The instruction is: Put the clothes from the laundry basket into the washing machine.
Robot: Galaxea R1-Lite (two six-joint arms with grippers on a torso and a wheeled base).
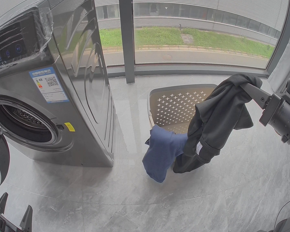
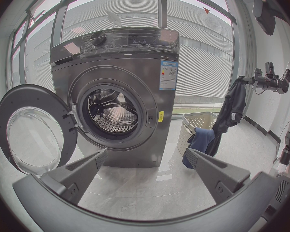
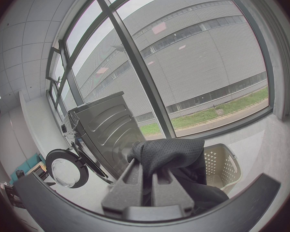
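My right gripper (image 1: 245, 87) is shut on a dark grey garment (image 1: 216, 120), which hangs from it above the beige laundry basket (image 1: 174, 105). The grey cloth (image 3: 170, 155) drapes over the closed fingers (image 3: 164, 184). A blue garment (image 1: 162, 152) droops over the basket's near rim toward the floor. The grey washing machine (image 1: 54, 81) stands to the left with its round door (image 2: 32, 129) swung open and the drum (image 2: 111, 113) showing no clothes. My left gripper (image 2: 145, 160) is open, held well above the floor, facing the machine's front.
The floor is pale grey marble tile. A large window (image 1: 199, 26) with a dark pillar (image 1: 127, 33) runs behind the basket and machine. Open floor lies between the washer and the basket.
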